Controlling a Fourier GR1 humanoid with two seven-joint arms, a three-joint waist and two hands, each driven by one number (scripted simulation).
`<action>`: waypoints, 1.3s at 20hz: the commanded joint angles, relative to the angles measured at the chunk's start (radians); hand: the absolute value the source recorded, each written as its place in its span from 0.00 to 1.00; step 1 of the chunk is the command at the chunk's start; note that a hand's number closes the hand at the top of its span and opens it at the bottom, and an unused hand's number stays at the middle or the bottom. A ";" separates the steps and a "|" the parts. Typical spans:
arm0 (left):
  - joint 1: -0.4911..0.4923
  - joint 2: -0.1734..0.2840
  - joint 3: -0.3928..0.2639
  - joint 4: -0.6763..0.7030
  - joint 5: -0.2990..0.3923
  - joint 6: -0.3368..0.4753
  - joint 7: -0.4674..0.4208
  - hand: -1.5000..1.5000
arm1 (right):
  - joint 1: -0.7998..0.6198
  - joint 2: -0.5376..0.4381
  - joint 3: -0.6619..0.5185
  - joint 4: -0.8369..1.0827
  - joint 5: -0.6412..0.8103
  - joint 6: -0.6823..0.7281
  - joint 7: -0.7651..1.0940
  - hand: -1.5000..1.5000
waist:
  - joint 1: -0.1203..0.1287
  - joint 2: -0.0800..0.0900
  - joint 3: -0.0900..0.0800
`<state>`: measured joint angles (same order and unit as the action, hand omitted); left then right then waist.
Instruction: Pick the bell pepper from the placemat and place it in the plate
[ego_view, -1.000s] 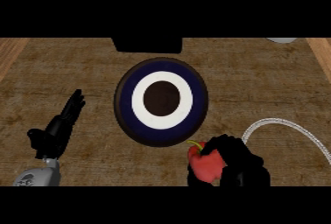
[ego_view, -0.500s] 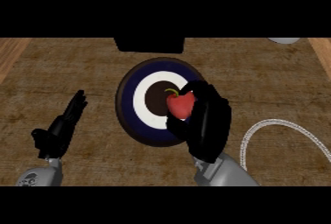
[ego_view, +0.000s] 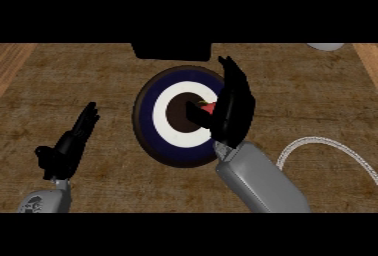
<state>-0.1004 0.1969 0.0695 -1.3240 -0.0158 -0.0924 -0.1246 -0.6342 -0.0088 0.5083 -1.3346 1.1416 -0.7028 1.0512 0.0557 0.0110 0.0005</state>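
the right robot hand (ego_view: 230, 107) has carried the bell pepper (ego_view: 210, 106) from beside the plate (ego_view: 159, 117) to over its centre.

The counter (ego_view: 88, 75) under me was brown and rough-grained, with paler wooden strips showing along its far left and far right edges. A round plate (ego_view: 148, 107) lay on it near the middle, ringed dark blue, then white, with a dark centre. At the far edge sat a black block (ego_view: 170, 51), just beyond the plate. A white object (ego_view: 326, 46) showed at the far right corner. The pale curved rim of a placemat (ego_view: 332, 145) lay to the right.
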 joint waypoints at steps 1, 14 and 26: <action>0.033 -0.025 -0.019 -0.009 -0.004 0.001 -0.026 0.50 | -0.045 0.008 -0.027 0.018 -0.038 -0.236 0.124 0.00 | -0.002 -0.004 0.000; 0.016 0.012 0.040 -0.004 0.023 0.000 -0.008 0.50 | 0.414 -0.070 0.113 -0.228 -0.264 -0.746 -0.222 0.00 | -0.052 -0.007 0.002; 0.025 -0.037 0.018 -0.021 0.002 0.038 0.015 0.50 | 0.615 -0.388 0.322 -0.445 -0.584 -0.793 -0.543 0.00 | -0.050 -0.009 0.005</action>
<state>-0.0667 0.1955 0.1008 -1.3413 -0.0052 -0.0824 -0.1164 -0.0399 -0.3595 0.7874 -1.7832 0.6406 -1.4234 0.5840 0.0031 0.0017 0.0047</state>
